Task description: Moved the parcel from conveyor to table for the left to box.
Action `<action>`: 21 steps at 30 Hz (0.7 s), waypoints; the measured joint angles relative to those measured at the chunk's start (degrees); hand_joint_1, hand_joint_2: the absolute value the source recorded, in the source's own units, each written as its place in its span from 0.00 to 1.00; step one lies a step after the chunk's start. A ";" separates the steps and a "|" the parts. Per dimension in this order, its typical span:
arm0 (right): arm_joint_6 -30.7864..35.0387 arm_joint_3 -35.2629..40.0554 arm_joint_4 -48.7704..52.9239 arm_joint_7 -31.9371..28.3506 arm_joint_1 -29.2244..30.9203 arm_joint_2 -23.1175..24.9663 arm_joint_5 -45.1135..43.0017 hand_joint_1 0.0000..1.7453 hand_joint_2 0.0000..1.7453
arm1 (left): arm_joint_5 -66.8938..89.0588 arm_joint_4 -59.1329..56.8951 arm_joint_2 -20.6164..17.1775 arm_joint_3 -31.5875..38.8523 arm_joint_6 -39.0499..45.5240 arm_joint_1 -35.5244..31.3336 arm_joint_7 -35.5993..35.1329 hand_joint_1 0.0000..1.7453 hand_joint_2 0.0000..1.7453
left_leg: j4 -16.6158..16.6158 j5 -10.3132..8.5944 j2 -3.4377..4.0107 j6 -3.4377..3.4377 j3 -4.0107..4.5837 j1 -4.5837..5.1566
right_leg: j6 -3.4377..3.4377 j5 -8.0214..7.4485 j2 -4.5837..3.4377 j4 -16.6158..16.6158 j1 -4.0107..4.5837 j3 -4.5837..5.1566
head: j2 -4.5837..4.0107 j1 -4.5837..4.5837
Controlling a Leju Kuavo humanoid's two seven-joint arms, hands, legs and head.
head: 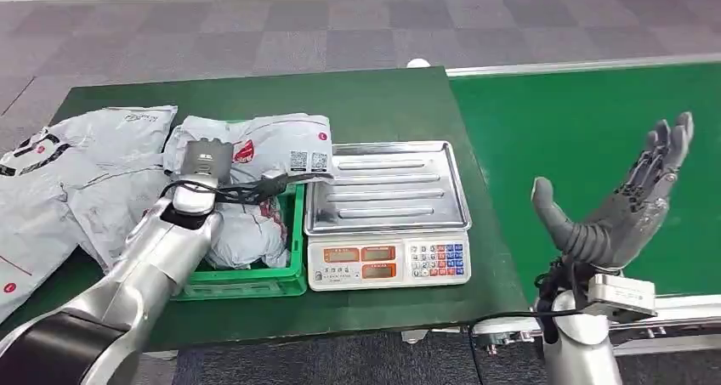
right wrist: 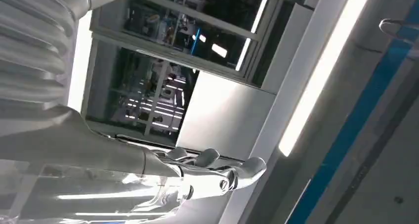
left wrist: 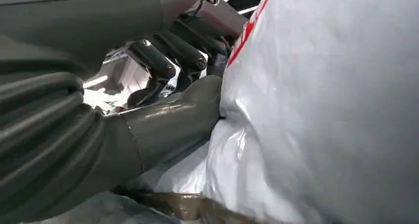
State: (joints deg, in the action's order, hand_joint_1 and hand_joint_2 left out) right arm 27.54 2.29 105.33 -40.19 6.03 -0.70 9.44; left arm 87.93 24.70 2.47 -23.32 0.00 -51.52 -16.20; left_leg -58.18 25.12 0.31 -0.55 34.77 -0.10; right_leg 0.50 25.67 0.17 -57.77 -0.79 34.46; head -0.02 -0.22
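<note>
Now the left hand (head: 207,166) grips a crinkly grey plastic parcel (head: 272,147) over the green crate (head: 255,281); the right hand (head: 625,202) is spread, holding nothing.

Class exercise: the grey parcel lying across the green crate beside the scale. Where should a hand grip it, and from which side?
Grip the soft grey parcel at its crumpled middle, from above: it lies flat across the green crate, above the crate's walls. The left hand already rests there; whether it grips is unclear.
</note>
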 measured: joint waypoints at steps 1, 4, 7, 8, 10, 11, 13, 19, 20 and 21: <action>0.00 0.00 0.00 0.00 0.00 0.07 0.00 0.00 1.00 | 0.00 -0.30 -0.04 -0.09 0.00 -0.10 0.00 1.00 1.00 | 0.00 0.00 0.01 0.00 0.00 0.00 | 0.00 0.00 0.00 0.00 0.00 0.00 | 0.02 0.00; 0.00 -0.02 0.00 0.00 0.00 0.20 0.00 0.00 1.00 | 0.00 -1.03 -0.17 -0.63 0.00 -0.41 0.00 1.00 1.00 | 0.00 -0.01 0.00 0.00 -0.01 0.00 | 0.00 -0.01 0.00 0.00 0.00 -0.01 | 0.02 0.00; 0.00 -0.11 0.00 0.00 0.00 0.33 0.00 0.00 1.00 | 0.02 -1.55 -0.26 -1.03 0.00 -0.60 0.00 1.00 1.00 | 0.00 -0.01 0.00 0.00 -0.01 0.00 | -0.01 -0.01 0.00 0.00 0.00 -0.02 | 0.00 0.00; 0.00 -0.13 0.00 0.00 0.00 0.35 0.00 0.00 1.00 | 0.02 -1.68 -0.26 -1.11 0.00 -0.62 0.00 1.00 1.00 | 0.00 -0.01 0.00 0.00 -0.01 0.00 | -0.01 -0.01 0.00 0.00 0.00 -0.02 | 0.00 0.00; 0.00 -0.15 0.00 0.00 0.00 0.37 0.00 0.00 1.00 | 0.02 -1.90 -0.35 -1.29 0.00 -0.66 0.00 1.00 1.00 | 0.00 -0.01 0.00 0.00 -0.01 0.00 | -0.01 -0.01 0.00 0.00 0.00 -0.02 | 0.00 0.00; 0.00 -0.17 0.00 0.00 0.00 0.37 0.00 0.00 1.00 | 0.02 -2.01 -0.35 -1.35 0.00 -0.69 0.00 1.00 1.00 | 0.00 -0.01 0.00 0.00 -0.01 0.00 | -0.01 -0.01 0.00 0.00 0.00 -0.01 | 0.02 0.00; 0.00 -0.17 0.00 0.00 0.00 0.39 0.00 0.00 1.00 | 0.02 -2.18 -0.35 -1.35 0.00 -0.73 0.00 1.00 1.00 | 0.00 -0.01 0.00 0.00 -0.01 0.00 | -0.01 -0.01 0.00 0.00 0.00 -0.01 | 0.02 0.00; 0.00 -0.24 0.00 0.00 0.00 0.39 0.00 0.00 1.00 | 0.02 -2.62 -0.35 -1.35 0.00 -0.86 0.00 1.00 1.00 | 0.00 -0.01 0.00 0.00 -0.01 0.00 | -0.01 -0.01 0.00 0.00 0.00 -0.01 | 0.02 0.00; 0.00 -0.26 0.00 0.00 0.00 0.39 0.00 0.00 1.00 | 0.02 -2.69 -0.37 -1.35 0.00 -0.88 0.00 1.00 1.00 | 0.00 -0.01 0.00 0.00 -0.01 0.00 | -0.01 -0.01 0.00 0.00 0.00 -0.01 | 0.02 0.00; 0.00 -0.28 0.00 0.00 0.00 0.39 0.00 0.00 1.00 | 0.02 -2.75 -0.37 -1.35 0.00 -0.89 0.00 1.00 1.00 | 0.00 -0.01 0.00 0.00 -0.01 0.00 | -0.01 -0.01 0.00 0.00 0.00 -0.01 | 0.02 0.00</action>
State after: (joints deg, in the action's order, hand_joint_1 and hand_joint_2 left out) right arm 27.54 2.01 105.33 -40.20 6.03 -0.31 9.44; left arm 87.95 21.94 2.10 -24.68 0.00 -52.40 -16.20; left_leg -58.18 25.11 0.31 -0.56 34.76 -0.10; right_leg 0.50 25.66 0.17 -57.77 -0.78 34.45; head 0.00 -0.22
